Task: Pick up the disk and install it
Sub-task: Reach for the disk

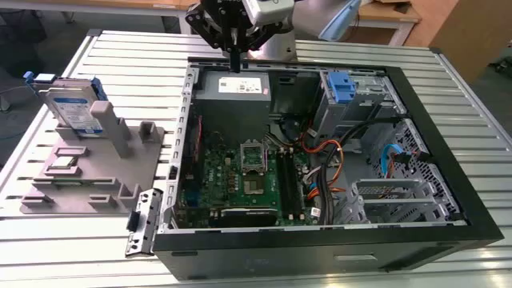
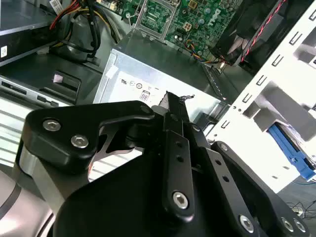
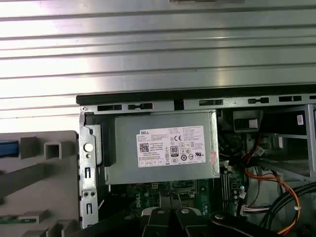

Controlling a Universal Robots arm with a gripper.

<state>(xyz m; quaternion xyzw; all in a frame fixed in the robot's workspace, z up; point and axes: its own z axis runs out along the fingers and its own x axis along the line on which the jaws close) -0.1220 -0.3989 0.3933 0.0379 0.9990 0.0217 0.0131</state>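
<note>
End effector (image 1: 234, 65) is seen in the exterior view above the far edge of the open computer case (image 1: 320, 249). Its fingers point down toward the grey power supply (image 1: 232, 87). Contact with the power supply is not made.

Fingers are noted as drawn together, narrow, with nothing held between them; the same is seen in the second wrist view (image 2: 170, 98).

Disk (image 1: 74, 108) is found upright in a grey holder (image 1: 120, 162), toward the exterior view's left, outside the case. Its blue-and-white label is turned toward the camera, and blue side rails are visible at its edges. Disk and end effector are well apart.

Holder and case are both placed on the slatted metal table (image 1: 64, 252), just beside each other.

Inside the case, a green motherboard (image 1: 240, 180) is seen below the power supply. A bare blue bracket (image 1: 340, 89) is seated in the drive cage toward the exterior view's right. Orange and black cables (image 1: 336, 156) are routed between the motherboard and the cage.

In the first wrist view, the power supply (image 3: 163, 148) with its white sticker is recorded directly beyond the fingertips (image 3: 157, 215).
</note>
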